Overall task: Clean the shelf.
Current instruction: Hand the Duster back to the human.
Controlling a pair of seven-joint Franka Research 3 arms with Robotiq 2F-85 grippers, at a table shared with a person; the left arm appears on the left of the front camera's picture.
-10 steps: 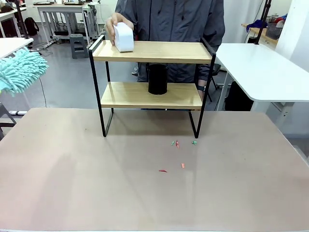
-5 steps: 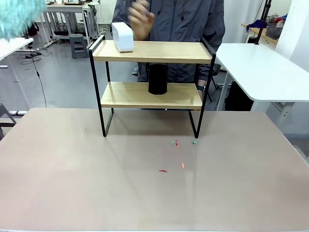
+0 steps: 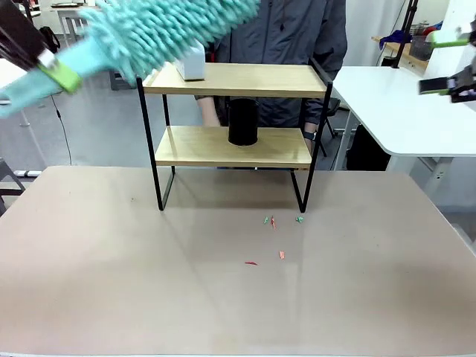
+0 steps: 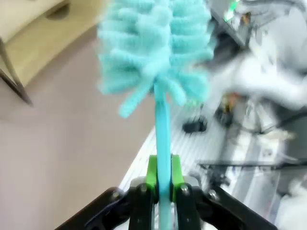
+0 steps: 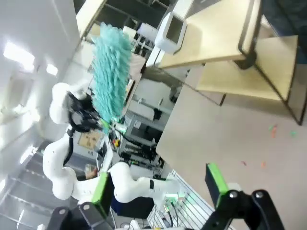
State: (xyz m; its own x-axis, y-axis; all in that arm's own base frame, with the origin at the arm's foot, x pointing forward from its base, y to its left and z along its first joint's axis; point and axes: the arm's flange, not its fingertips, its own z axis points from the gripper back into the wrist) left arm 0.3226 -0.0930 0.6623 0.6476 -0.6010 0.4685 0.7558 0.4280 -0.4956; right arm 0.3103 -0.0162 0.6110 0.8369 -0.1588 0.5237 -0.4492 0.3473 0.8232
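The shelf (image 3: 245,79) stands at the table's far side, a white box (image 3: 192,65) on its top board and a black cylinder (image 3: 242,121) on the lower one. My left gripper (image 3: 58,73) is shut on the handle of a teal fluffy duster (image 3: 167,26), whose head hangs over the shelf's top left corner and partly hides the box. In the left wrist view the gripper (image 4: 163,178) clamps the handle below the duster head (image 4: 153,52). My right gripper (image 3: 448,63) is open in the air at the upper right, holding nothing. Its wrist view (image 5: 158,184) looks across at the shelf (image 5: 225,43).
A person in a dark grey jacket (image 3: 282,33) stands right behind the shelf. Small red and green scraps (image 3: 272,222) lie on the brown table (image 3: 111,282) in front of the shelf's right leg. A white side table (image 3: 401,104) stands to the right.
The duster swung from the upper left to over the shelf's top left corner. The person's hand left the white box and dropped away. My right gripper came into view at the upper right.
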